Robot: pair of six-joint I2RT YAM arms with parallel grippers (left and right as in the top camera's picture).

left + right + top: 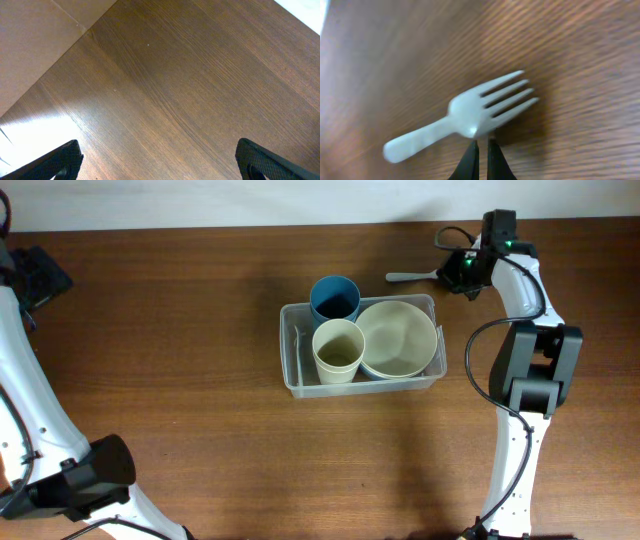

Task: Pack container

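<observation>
Sitting mid-frame on the wooden surface (150, 330), the clear container (292, 370) holds a blue cup (334, 298), a cream cup (338, 350) and a cream bowl (397, 338). Upper right, the right hand (482, 144), fingers pressed together, touches the pale fork (470, 112); grip unclear. The left hand (160, 160) gapes wide, empty.

Dark brown, wood-grained worktop (180, 330), shown in all views. A pale strip (250, 200) is seen beyond the worktop's far edge. A plain beige surface (30, 45) is shown past another edge, and a bright patch of light (35, 135) is cast on the worktop beside it.
</observation>
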